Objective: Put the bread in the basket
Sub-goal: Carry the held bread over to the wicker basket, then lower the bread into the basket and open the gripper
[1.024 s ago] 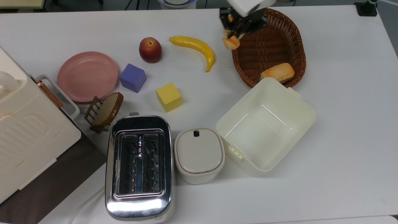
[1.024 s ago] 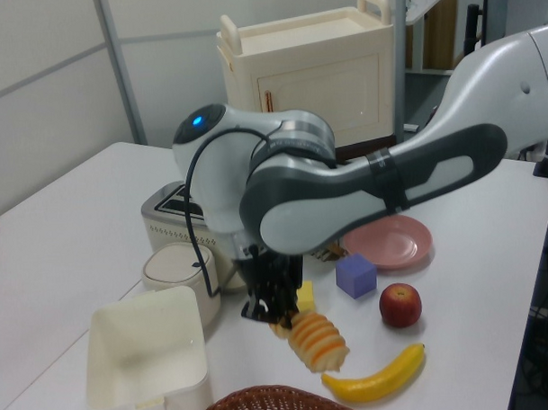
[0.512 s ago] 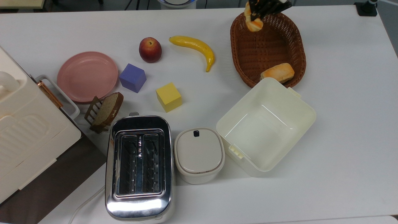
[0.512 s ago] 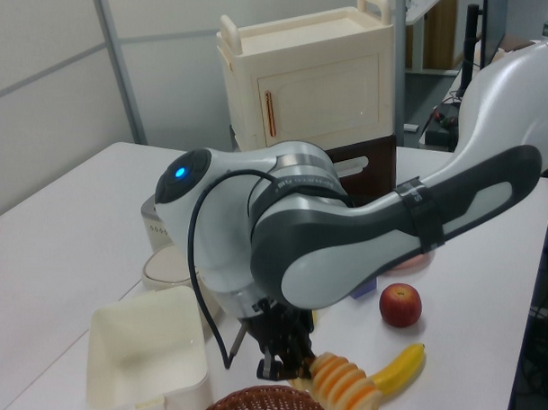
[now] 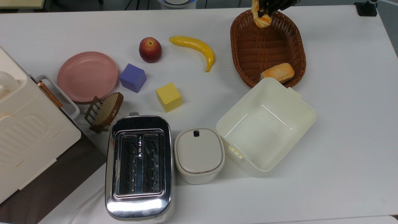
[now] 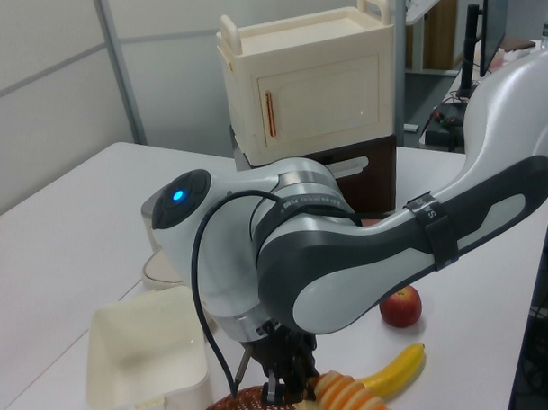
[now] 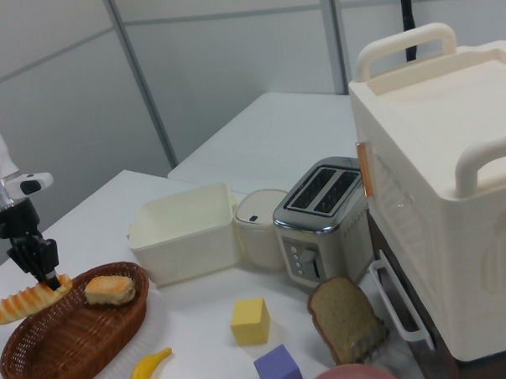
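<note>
Gripper: my gripper (image 7: 47, 281) is clenched on one end of the bread (image 7: 27, 301), holding it nearly level, clear of the wicker.

Bread: in the right view the striped loaf hangs across the basket's (image 7: 92, 356) rim on the right view's left, its free end poking out past the edge. In the top view the bread (image 5: 260, 15) sits at the basket's (image 5: 300, 46) far end, near the top edge of the frame.

Change: a second ago I was carrying the loaf beside the basket, on the banana (image 5: 196, 46) side of the rim; half a second ago it crossed the rim, and now it has slid further in along the far end. In the left view my arm has swung down toward the wicker with the bread (image 6: 348, 398) trailing.

Meaning: transport is almost done, I judge. The loaf is not resting inside yet.

Next: I'd bring it toward the middle and lower before letting go; released here, it might tip over the rim.

Neighbour: a golden bun (image 5: 277, 72) lies at the basket's other end, well apart from my loaf.
</note>
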`<state>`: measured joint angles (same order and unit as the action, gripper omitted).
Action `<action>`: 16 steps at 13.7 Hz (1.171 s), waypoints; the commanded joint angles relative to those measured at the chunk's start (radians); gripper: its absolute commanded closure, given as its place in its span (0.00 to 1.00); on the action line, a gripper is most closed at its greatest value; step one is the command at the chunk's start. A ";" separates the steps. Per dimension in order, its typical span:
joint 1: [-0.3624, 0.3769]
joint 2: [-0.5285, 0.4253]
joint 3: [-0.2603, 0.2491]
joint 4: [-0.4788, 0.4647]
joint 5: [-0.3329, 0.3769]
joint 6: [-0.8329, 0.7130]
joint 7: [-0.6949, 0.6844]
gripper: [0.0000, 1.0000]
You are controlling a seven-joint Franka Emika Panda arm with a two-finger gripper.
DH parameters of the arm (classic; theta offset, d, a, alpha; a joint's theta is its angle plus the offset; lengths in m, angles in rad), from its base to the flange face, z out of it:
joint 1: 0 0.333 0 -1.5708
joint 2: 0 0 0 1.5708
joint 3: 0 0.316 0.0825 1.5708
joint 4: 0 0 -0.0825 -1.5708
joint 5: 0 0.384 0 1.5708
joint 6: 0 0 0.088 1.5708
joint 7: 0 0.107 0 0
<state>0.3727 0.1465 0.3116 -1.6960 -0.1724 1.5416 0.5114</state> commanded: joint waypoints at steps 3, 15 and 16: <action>-0.001 -0.010 0.004 -0.014 0.002 0.040 0.016 0.00; -0.113 -0.082 -0.135 0.073 -0.038 0.034 -0.052 0.00; -0.135 -0.094 -0.175 0.081 -0.036 0.031 -0.082 0.00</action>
<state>0.2723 0.1114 0.2409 -1.6160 -0.2050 1.5642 0.5034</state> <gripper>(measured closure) 0.000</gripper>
